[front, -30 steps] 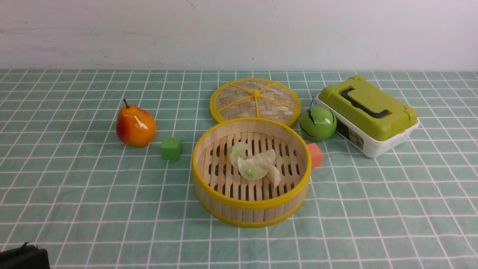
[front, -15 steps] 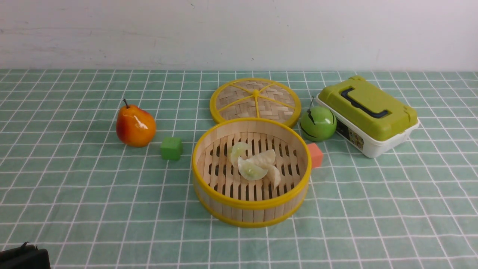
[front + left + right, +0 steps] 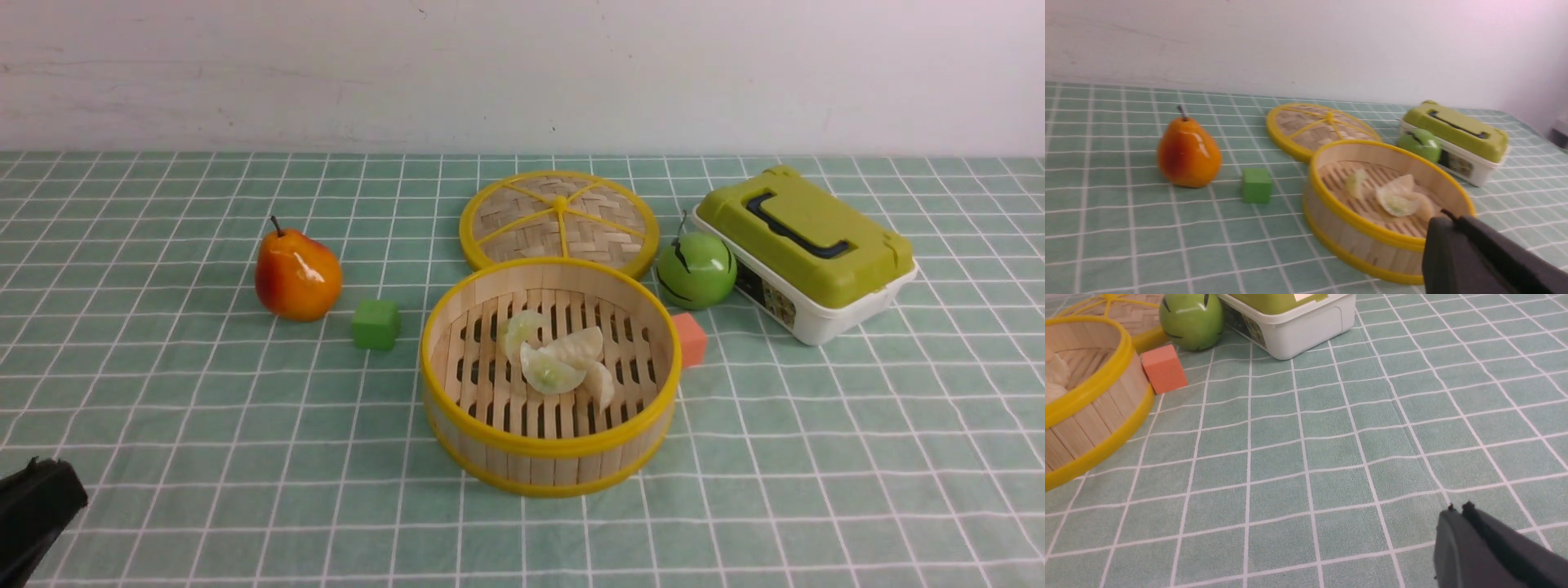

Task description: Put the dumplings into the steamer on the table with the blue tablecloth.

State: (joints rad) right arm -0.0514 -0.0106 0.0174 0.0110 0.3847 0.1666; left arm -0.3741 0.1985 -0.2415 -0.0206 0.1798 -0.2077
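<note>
The round bamboo steamer (image 3: 549,465) with yellow rims stands at the middle of the teal checked tablecloth (image 3: 163,408). Several pale dumplings (image 3: 559,363) lie bunched on its slatted bottom; they also show in the left wrist view (image 3: 1396,196). My left gripper (image 3: 33,490) is shut and empty at the near left corner, far from the steamer; in the left wrist view (image 3: 1449,218) its tips are pressed together. My right gripper (image 3: 1457,508) is shut and empty above bare cloth to the right of the steamer (image 3: 1081,416); it is out of the front view.
The flat woven lid (image 3: 559,219) lies behind the steamer. A pear (image 3: 296,276) and a green cube (image 3: 375,324) sit to the left. An orange cube (image 3: 691,338), a green apple (image 3: 695,269) and a green-lidded white box (image 3: 804,249) sit to the right.
My left gripper has moved a little further into the front view at the bottom left corner. The steamer, the dumplings and the other objects have not moved.
</note>
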